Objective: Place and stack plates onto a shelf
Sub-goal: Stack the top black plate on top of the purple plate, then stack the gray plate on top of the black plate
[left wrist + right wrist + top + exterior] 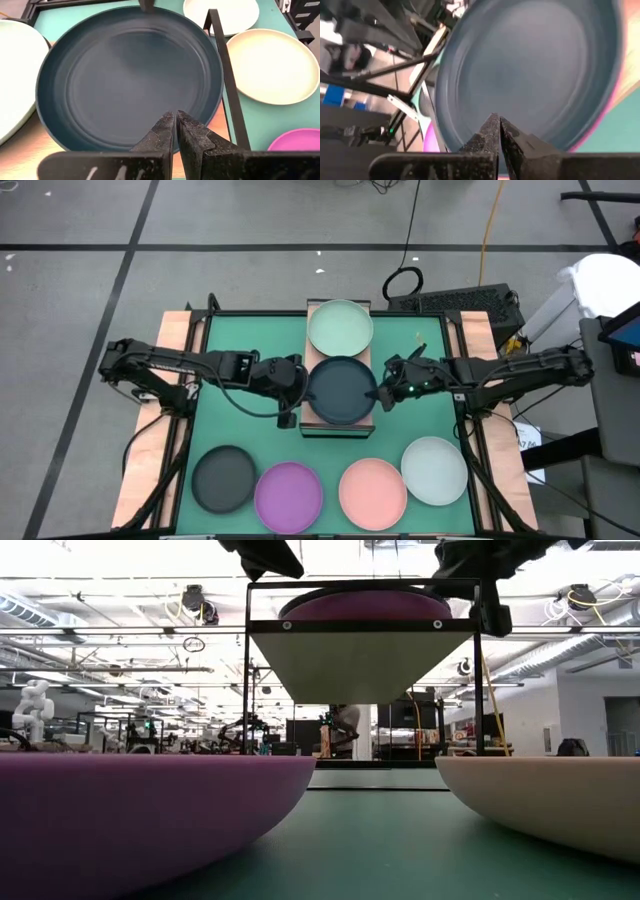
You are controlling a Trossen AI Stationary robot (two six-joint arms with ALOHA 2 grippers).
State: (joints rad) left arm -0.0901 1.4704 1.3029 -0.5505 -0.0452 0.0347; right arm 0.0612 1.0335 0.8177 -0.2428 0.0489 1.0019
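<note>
The dark grey plate (pixel 341 388) sits on the wooden shelf (pixel 312 315), beside the pale green plate (pixel 340 326). The left hand (pixel 296 383) and right hand (pixel 384 391) flank it on opposite rims, only the left pressed together on its edge. A purple plate (pixel 362 606) lies directly beneath it.

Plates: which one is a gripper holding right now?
The dark grey plate on the shelf, gripped at its rim by the left gripper only; the other plates lie untouched.

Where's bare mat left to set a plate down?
Free: the mat left of the shelf and right of it, around the arms. Crowded: the front row, dark grey, purple, pink, whitish plates. The shelf itself is full.
</note>
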